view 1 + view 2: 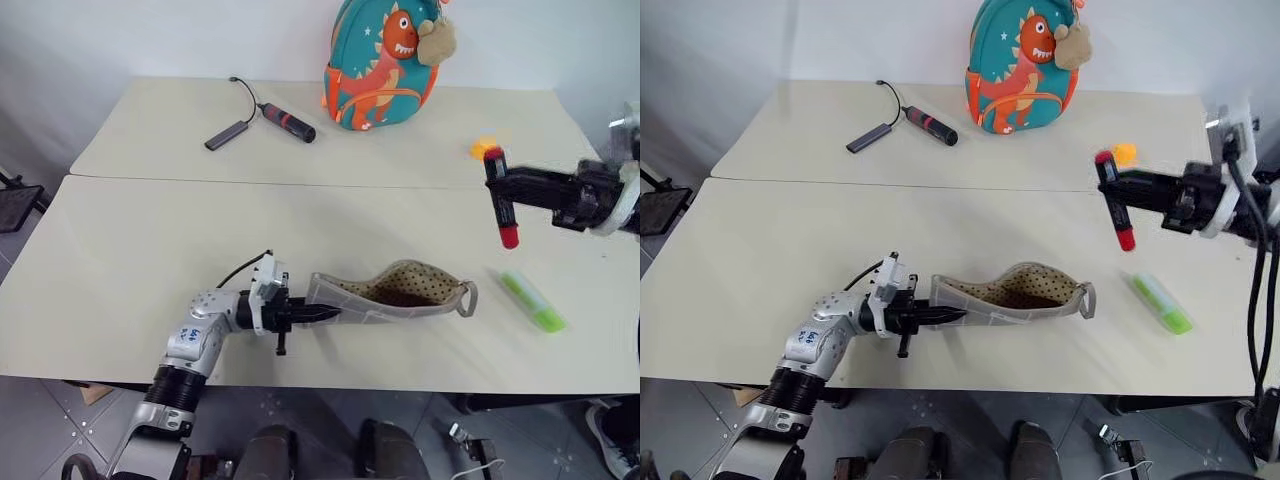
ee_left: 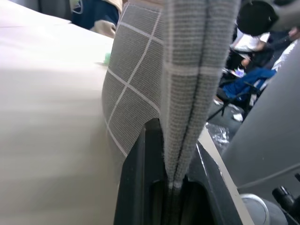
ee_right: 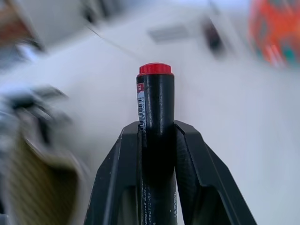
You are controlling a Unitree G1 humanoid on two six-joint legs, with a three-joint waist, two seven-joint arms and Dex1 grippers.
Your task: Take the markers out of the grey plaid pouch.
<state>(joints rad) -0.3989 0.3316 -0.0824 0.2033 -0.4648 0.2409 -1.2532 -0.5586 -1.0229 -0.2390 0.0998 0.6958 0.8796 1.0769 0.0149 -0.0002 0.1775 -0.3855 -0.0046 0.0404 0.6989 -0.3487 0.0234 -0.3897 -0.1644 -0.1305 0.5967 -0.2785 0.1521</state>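
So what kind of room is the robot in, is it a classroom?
Maybe, or a robot test room. Two plain beige tables stand pushed together by a bare white wall, with school things on them: a teal dinosaur backpack, a grey plaid fabric pouch and a lime green marker.

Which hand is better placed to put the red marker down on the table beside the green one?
The right hand. It already grips the red marker in the air, close above the green marker lying on the table. The left hand is busy: it pinches the end of the grey plaid pouch.
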